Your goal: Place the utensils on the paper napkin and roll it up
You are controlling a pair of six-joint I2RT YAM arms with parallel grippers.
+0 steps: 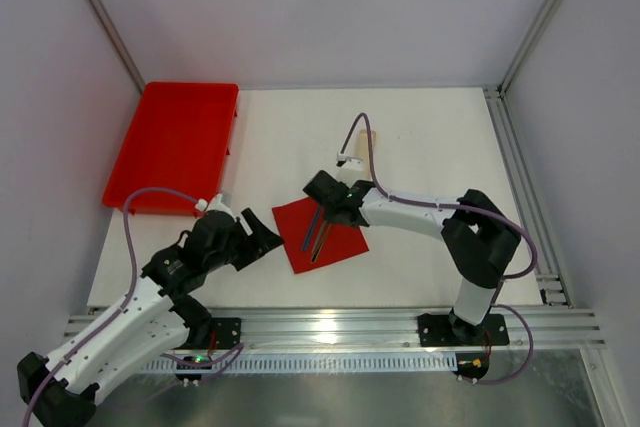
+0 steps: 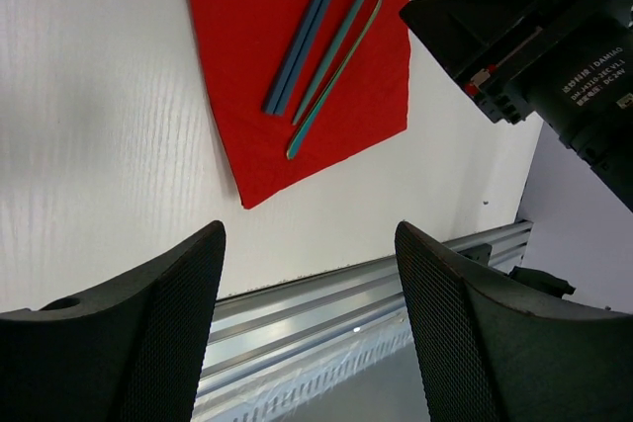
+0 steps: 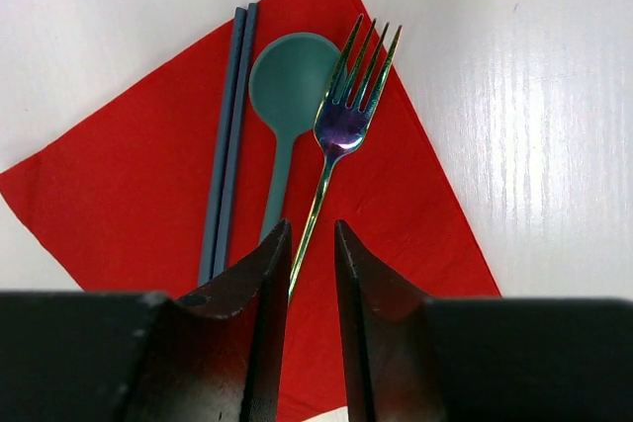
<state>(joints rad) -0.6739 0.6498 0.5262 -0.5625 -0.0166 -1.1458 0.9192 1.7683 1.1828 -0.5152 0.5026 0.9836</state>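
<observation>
the red paper napkin [image 1: 338, 240] lies flat on the white bench [image 1: 430, 137], turned corner-on to the near edge, between the two arms. all the utensils [image 3: 287, 135] rest on it, side by side and roughly parallel: a pair of blue-green chopsticks [image 3: 227, 145] touching each other, a teal spoon [image 3: 292, 86] just beside them, and a shiny fork [image 3: 346, 116] whose prongs overlap the edge of the spoon's bowl.

the right end effector [image 3: 310, 234] sits over the middle of the fork, its fingers [image 3: 262, 274] drawn close with only a narrow slit left between them. the fork's handle runs in under that slit. it seems to be released rather than pinched, since the left wrist view shows the handle tip lying free on the napkin.

the left end effector [image 2: 309, 284] hangs just beside the napkin's near-left corner, spread wide and grasping nothing, with bare bench and the aluminium rail [image 2: 326, 303] between its fingers.

a big red tray [image 1: 175, 147] lies at the far left of the bench, well apart from the napkin. a pale beige strip [image 1: 352, 155] lies beyond the napkin's far corner.
</observation>
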